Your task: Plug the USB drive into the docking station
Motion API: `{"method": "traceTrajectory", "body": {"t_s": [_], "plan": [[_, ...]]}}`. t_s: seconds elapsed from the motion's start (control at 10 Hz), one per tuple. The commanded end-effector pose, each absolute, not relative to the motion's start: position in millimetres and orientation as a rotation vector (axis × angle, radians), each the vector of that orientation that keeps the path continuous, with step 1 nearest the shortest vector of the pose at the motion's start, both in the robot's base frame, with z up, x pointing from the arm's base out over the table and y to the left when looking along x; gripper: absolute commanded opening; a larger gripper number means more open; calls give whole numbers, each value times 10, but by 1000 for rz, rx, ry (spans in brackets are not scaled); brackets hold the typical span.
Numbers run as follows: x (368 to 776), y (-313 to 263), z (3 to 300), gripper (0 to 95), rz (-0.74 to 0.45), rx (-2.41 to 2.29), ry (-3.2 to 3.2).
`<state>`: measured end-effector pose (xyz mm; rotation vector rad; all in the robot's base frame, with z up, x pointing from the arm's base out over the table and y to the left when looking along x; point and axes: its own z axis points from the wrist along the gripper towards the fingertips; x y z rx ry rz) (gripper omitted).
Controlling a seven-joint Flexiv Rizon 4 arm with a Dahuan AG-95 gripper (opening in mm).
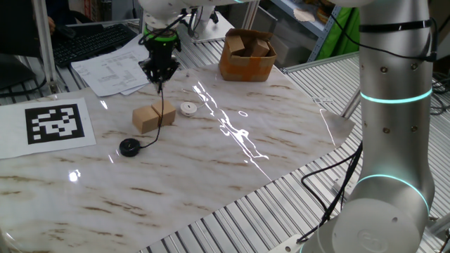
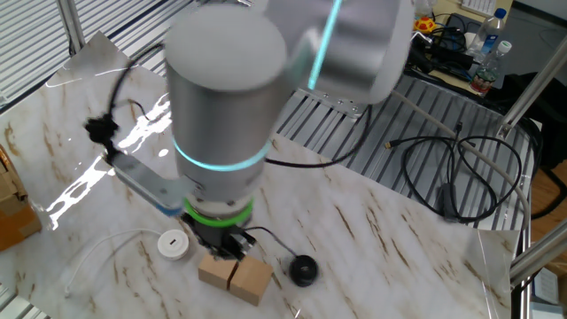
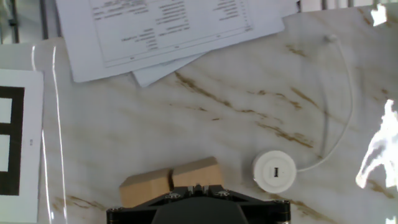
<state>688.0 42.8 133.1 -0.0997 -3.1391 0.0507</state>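
My gripper [image 1: 160, 84] hangs above the tan wooden cubes, jaws drawn together on the tiny dark USB drive plug [image 3: 196, 186]. The plug's thin black cable [image 1: 162, 112] drops from the fingertips across the cubes to the flat black round puck [image 1: 129, 147] on the table. The docking station, a small white round disc [image 1: 188, 108], lies flat just right of the cubes. In the hand view the disc [image 3: 274, 171] shows a small dark slot and sits right of and slightly ahead of the gripper [image 3: 196, 188]. The other fixed view shows the disc [image 2: 174, 245] left of the gripper [image 2: 223, 244] and the puck [image 2: 304, 270] to its right.
Two tan wooden cubes [image 1: 153, 117] stand side by side under the gripper. A thin white cable [image 3: 341, 106] runs from the disc. Loose papers [image 1: 116, 70] lie behind, a brown cardboard box [image 1: 246, 55] at the back right, a marker sheet [image 1: 56, 121] at left.
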Motion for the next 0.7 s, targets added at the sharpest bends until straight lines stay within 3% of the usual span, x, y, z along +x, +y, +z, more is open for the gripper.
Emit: {"method": "traceTrajectory", "body": {"t_s": [0.1,0.7], "plan": [[6882,311,1332,0,54,-86,-3142],[6759,-77,1115,0,19,-15,-3154]]}}
